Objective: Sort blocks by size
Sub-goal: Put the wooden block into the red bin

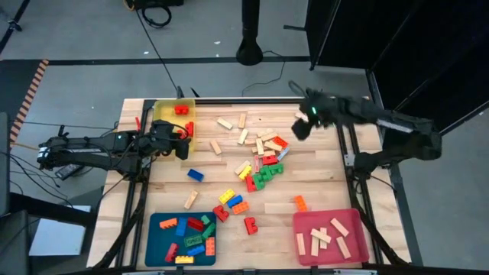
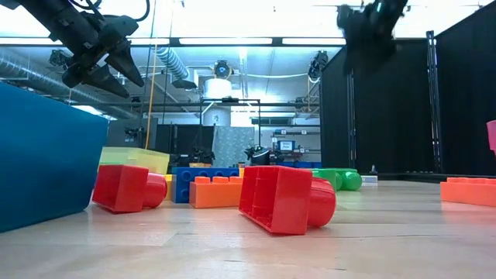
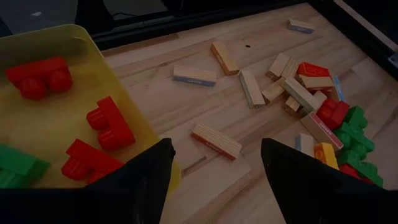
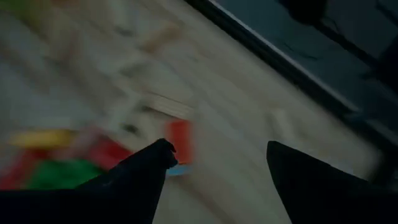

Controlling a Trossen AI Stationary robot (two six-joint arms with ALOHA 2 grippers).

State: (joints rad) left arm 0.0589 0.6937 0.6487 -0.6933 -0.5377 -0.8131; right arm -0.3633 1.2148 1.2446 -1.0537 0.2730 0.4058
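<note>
Wood surface (image 1: 321, 179): yellow tray (image 1: 163, 116) far-left corner, blue tray (image 1: 157, 237) near-left corner, pink tray (image 1: 306, 225) near-right corner. Loose blocks (image 1: 260, 164) scattered mid-surface, wooden bars (image 1: 233, 122) toward far edge.

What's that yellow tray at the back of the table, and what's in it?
The yellow tray is a shallow, rectangular bin of what looks like smooth plastic, with low walls and rounded corners. It sits flat on the wooden table, at the far left corner in the overhead view. Inside lie several chunky red studded blocks and a green one, loosely scattered. The left gripper hangs over its near right edge, fingers apart and empty, not visibly touching it.
</note>
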